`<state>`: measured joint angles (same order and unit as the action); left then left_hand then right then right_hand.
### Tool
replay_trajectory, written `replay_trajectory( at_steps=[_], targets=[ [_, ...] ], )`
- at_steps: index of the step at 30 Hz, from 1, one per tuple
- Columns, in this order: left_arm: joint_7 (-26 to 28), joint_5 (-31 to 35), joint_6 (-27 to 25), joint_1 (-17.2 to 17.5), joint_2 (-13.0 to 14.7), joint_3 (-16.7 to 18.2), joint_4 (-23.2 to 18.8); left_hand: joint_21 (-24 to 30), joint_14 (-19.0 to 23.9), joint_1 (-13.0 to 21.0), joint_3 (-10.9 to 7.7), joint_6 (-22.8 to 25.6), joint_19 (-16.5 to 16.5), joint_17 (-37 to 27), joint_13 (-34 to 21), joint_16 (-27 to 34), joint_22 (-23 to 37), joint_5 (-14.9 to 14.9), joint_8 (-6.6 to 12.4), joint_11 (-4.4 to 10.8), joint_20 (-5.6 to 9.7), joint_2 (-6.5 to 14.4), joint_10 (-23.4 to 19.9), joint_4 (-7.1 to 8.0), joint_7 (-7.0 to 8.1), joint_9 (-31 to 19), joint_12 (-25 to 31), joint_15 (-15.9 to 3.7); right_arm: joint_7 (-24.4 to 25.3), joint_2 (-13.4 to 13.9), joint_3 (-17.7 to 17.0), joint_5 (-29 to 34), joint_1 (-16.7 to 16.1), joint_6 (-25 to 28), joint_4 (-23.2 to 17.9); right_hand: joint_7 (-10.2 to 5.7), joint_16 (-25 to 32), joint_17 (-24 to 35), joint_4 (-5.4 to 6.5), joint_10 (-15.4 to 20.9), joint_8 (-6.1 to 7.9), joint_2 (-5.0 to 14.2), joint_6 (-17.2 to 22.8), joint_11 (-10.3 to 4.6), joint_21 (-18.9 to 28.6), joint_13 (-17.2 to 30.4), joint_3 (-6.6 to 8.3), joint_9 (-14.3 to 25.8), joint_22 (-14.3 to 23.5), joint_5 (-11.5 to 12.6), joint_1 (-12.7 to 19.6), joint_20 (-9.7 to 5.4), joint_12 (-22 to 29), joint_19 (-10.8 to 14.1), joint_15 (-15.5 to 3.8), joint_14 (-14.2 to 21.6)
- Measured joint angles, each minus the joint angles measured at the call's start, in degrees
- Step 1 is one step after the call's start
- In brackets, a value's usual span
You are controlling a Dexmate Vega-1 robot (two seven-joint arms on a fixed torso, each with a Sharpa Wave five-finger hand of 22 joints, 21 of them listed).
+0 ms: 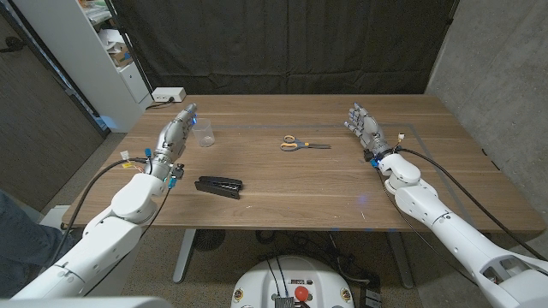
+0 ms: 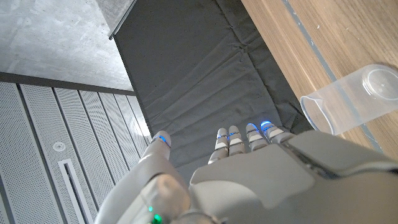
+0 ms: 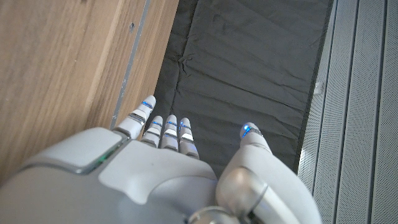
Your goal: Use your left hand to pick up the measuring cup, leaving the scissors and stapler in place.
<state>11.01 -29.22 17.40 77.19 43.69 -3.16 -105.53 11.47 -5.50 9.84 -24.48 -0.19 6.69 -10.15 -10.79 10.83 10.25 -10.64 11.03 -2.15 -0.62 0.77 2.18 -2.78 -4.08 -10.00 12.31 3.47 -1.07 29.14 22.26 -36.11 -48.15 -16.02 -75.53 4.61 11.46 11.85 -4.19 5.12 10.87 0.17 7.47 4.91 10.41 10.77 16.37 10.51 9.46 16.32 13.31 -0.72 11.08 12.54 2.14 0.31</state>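
A clear plastic measuring cup stands upright on the wooden table, left of centre. My left hand hovers just beside it on its left, fingers extended and apart, holding nothing. In the left wrist view the cup sits close beside the left hand, apart from the fingertips. Scissors with orange-yellow handles lie near the table's middle. A black stapler lies nearer the front edge. My right hand stands open at the right, empty; the right wrist view shows its fingers spread.
A white power box sits at the table's back left corner. White shelving stands behind on the left. A dark curtain hangs behind the table, and a concrete wall is on the right.
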Motion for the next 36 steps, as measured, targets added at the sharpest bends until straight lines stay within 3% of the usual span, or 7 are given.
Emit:
replay_trajectory(
  at_steps=[22, 27, 36],
  targets=[
    [-0.03, 0.48, 0.34, 4.04, -0.15, 4.73, -0.38, 0.0, 0.0, 0.0, 0.24, -0.01, 0.0, 0.0, 0.0, 0.0, 0.0, 0.0, 0.0, 0.31, 0.0, 0.0, -0.31, -0.23, 0.0, 0.0, 0.0, 0.0, 0.93, -0.69, 1.04, 1.15, 0.96, 0.98, -0.1, 0.0, 0.0, 0.0, 0.0, 0.0, 0.0, 0.0, 0.0, 0.0, 0.0, 0.0, 0.0, 0.0, 0.0, 0.24, 0.0, 0.0, 0.0, 0.0, 0.0, 0.0],
    [1.04, 1.35, -0.53, 5.86, -0.45, 6.45, -1.16, 0.0, 0.92, 1.0, 0.22, 1.54, 0.0, -0.01, 0.0, 0.0, -0.13, -0.49, 0.22, 0.66, 0.0, -0.09, -1.88, -1.36, 0.1, 0.0, 0.46, 0.0, 1.01, -1.1, 1.35, 1.45, 1.4, 1.02, 0.29, 0.0, 0.0, 0.0, 0.0, 0.0, 0.0, 0.0, 0.0, -0.01, 0.0, 0.0, 0.0, 0.0, 0.0, 0.24, 0.0, 0.0, 0.0, 0.0, 0.0, 0.0],
    [3.3, 3.57, -1.75, 8.16, -1.65, 8.97, -2.18, 0.0, 1.37, 1.68, 0.15, 2.47, -0.23, -0.01, -0.3, 0.0, -0.12, -0.49, 0.45, 0.72, -0.24, -0.3, -2.57, -1.89, -0.21, 0.0, 0.5, -0.09, 1.09, -1.92, 2.04, 2.01, 2.31, 1.21, 1.11, 0.0, 0.0, 0.0, 0.01, 0.0, 0.0, 0.0, 0.0, -0.01, 0.0, 0.0, 0.0, 0.0, 0.0, 0.24, 0.0, 0.0, 0.0, 0.0, 0.0, 0.0]
  ],
)
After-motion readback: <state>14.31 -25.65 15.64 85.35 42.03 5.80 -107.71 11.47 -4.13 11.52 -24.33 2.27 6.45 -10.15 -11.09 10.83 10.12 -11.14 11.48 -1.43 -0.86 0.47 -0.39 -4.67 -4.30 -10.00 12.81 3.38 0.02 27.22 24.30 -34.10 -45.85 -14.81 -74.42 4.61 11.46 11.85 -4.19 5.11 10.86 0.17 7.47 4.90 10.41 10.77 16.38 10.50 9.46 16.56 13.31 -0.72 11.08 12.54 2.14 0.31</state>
